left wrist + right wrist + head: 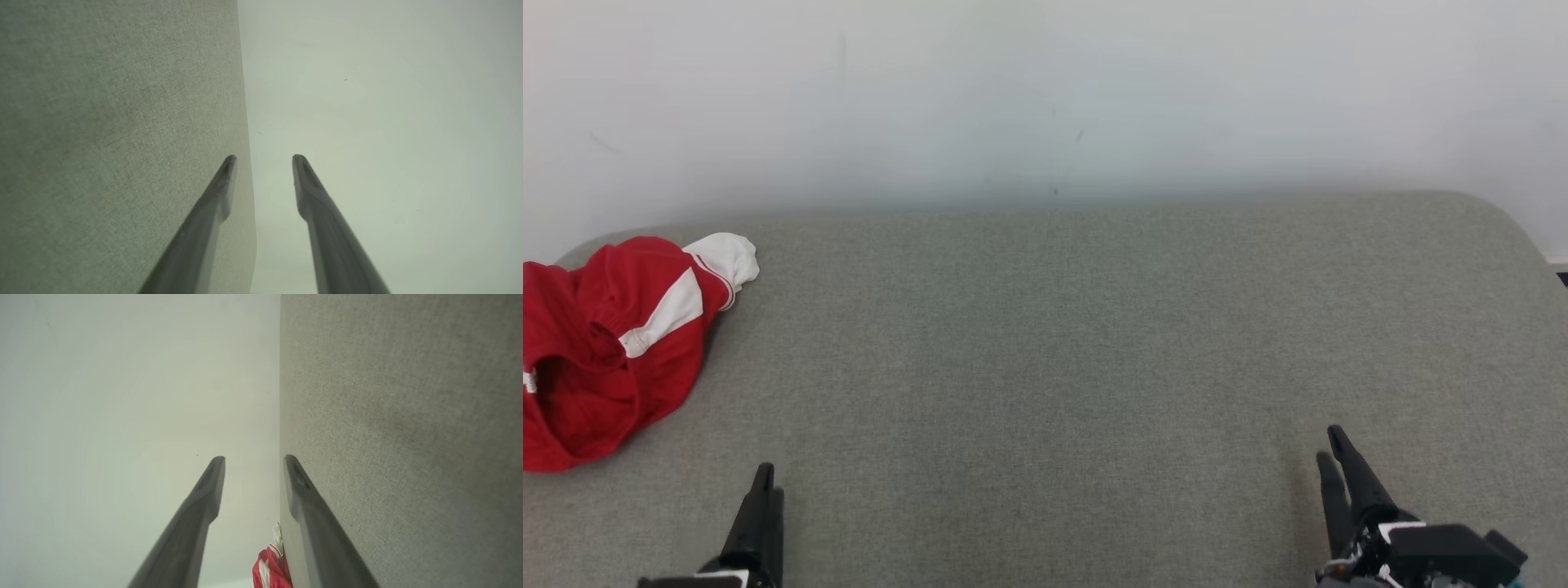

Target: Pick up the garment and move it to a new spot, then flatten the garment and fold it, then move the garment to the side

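Lying crumpled: red-white garment [613,343] on grey woven cushion [1094,367].

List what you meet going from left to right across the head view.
garment → left gripper → right gripper
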Controlling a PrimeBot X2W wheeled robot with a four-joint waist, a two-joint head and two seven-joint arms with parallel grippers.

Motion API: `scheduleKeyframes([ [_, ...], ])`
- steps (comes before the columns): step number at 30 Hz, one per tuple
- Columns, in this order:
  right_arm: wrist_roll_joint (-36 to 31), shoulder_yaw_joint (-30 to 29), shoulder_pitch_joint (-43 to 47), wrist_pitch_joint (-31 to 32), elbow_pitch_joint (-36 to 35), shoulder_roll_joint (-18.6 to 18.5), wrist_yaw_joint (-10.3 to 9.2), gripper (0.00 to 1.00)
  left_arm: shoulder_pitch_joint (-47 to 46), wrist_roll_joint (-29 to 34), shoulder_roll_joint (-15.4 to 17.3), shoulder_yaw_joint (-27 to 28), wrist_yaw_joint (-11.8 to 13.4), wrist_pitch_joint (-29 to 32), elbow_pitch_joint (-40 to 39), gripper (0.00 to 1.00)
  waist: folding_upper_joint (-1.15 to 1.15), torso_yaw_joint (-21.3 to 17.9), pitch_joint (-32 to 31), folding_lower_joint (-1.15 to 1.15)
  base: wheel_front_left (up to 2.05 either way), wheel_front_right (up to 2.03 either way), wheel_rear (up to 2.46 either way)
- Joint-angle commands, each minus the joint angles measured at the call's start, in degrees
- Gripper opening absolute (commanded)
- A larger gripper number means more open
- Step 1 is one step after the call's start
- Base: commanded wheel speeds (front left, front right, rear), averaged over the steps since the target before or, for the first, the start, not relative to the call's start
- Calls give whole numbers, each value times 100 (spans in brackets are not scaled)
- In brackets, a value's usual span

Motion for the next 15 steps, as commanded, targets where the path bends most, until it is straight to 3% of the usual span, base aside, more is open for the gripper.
scheduleKeyframes([
  [1, -1, 7, 0, -8, -5, 0, 0, 100, 0, 3, 0, -6, 0, -9, -1, 100, 0, 0, 0, 0, 0, 0, 0],
  [15, -286, 238, 54, -378, -17, 2, -1, 100, 22, 347, 1, -225, 0, -379, 103, 100, 0, 9, 1, 0, 0, 0, 0],
])
